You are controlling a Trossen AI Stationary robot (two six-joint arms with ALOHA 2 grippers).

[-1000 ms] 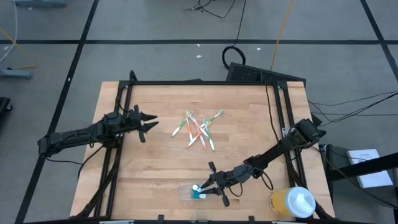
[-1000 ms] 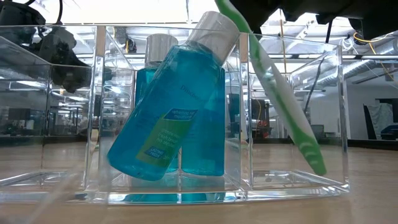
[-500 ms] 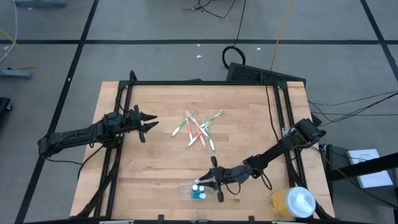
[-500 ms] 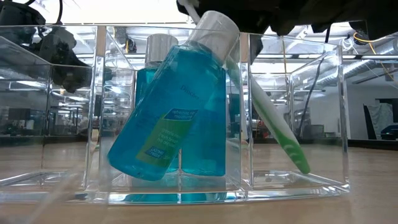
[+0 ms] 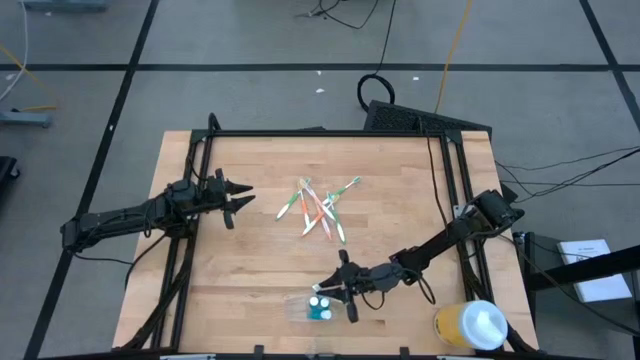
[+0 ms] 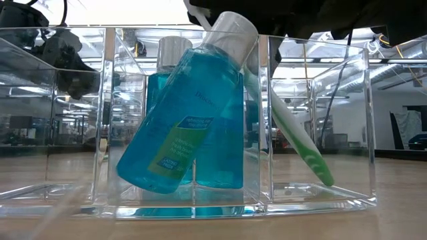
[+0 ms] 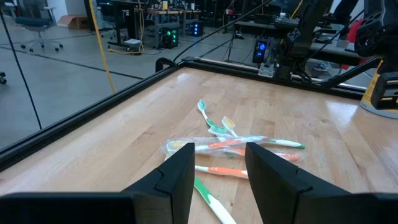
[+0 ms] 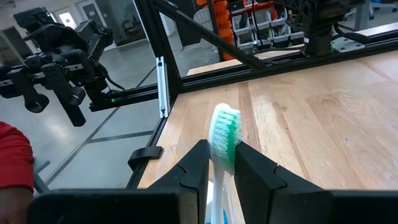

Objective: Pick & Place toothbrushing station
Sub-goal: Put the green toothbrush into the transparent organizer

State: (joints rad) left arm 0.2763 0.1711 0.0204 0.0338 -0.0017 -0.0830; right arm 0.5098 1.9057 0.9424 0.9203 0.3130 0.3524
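The toothbrushing station [image 5: 303,311] is a clear plastic holder near the table's near edge. In the low view it [image 6: 347,133] fills the picture. Three blue mouthwash bottles [image 6: 190,113] stand in its middle compartment, one leaning on the others. My right gripper [image 5: 345,288] hovers just over the holder, shut on a green-and-white toothbrush [image 6: 293,130]. My left gripper [image 5: 245,198] is open and empty at the table's left, facing a pile of several toothbrushes [image 5: 320,208]. My right gripper pinches the toothbrush's neck [image 8: 219,163] between its two fingers, just behind the green bristle head [image 8: 225,130], which sticks out past the fingertips. The fingers come from the table's right. The brush slants down, its handle end [image 6: 321,175] inside the holder's right compartment.
A yellow cup with a white lid [image 5: 470,325] stands at the near right corner. Black frame rails [image 5: 195,240] run along both sides of the table. Bare wood lies between the toothbrush pile and the holder.
My right gripper has gone a little toward the table's far side with the toothbrush. The brush's head end has swung left behind the leaning bottle's cap, and its handle end has shifted a little left in the right compartment.
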